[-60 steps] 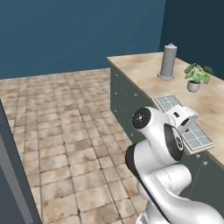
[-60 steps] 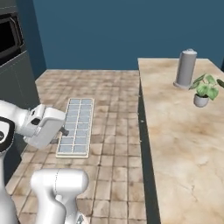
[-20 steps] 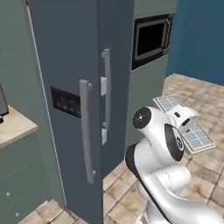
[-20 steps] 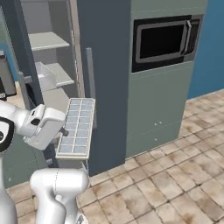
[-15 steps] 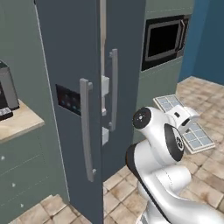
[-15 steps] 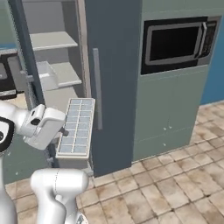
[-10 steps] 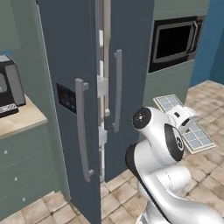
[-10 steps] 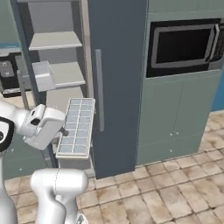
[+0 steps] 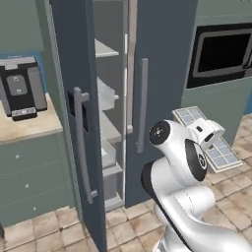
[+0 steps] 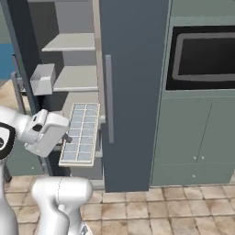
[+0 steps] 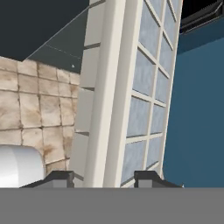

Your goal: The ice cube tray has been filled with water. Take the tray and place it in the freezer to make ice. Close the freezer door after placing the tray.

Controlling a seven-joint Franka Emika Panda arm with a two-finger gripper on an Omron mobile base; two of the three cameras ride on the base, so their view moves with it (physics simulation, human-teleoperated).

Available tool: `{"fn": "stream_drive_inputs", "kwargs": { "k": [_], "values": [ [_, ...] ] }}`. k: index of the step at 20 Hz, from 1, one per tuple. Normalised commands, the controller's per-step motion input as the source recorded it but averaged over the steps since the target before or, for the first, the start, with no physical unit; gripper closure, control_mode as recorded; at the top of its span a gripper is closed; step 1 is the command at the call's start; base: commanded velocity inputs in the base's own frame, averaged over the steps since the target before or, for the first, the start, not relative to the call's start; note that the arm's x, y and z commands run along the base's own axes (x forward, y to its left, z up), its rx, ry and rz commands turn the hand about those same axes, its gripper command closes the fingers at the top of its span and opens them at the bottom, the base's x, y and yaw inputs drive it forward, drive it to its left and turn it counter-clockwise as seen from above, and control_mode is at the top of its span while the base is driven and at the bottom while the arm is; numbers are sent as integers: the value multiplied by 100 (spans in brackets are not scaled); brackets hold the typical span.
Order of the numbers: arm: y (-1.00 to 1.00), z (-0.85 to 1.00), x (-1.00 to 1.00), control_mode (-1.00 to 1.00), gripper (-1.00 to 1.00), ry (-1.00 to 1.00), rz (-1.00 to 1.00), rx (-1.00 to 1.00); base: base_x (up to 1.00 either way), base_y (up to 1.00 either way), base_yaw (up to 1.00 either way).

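Note:
The ice cube tray is a pale grid of square cells held level in front of the arm. My gripper is shut on its left long edge. In the hand view the tray runs away from the gripper, with one fingertip on each side of its rim. In the left base view the tray sticks out past the white hand. The freezer stands open straight ahead, showing light grey shelves. The freezer door is swung wide toward me, edge-on, with its bar handle.
The twin fridge door is closed, with a vertical handle. To the right is a wall oven with a black window. A white bin hangs inside the freezer door. A black appliance sits on the counter at left.
The whole picture has shifted with the base: the fridge has come nearer and more central, and the freezer's open inside now faces me. The tray stays in the gripper as before.

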Motion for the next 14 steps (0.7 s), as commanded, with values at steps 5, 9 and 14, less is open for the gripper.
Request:
{"fn": "stream_drive_inputs", "kwargs": {
  "k": [5, 9, 14],
  "values": [
    [0, 0, 0, 100, 100, 0, 0, 0, 4, -60, 43],
    [0, 0, 0, 100, 100, 0, 0, 0, 0, -58, 41],
    [0, 0, 0, 100, 100, 0, 0, 0, 4, -33, 22]
  ]
}}
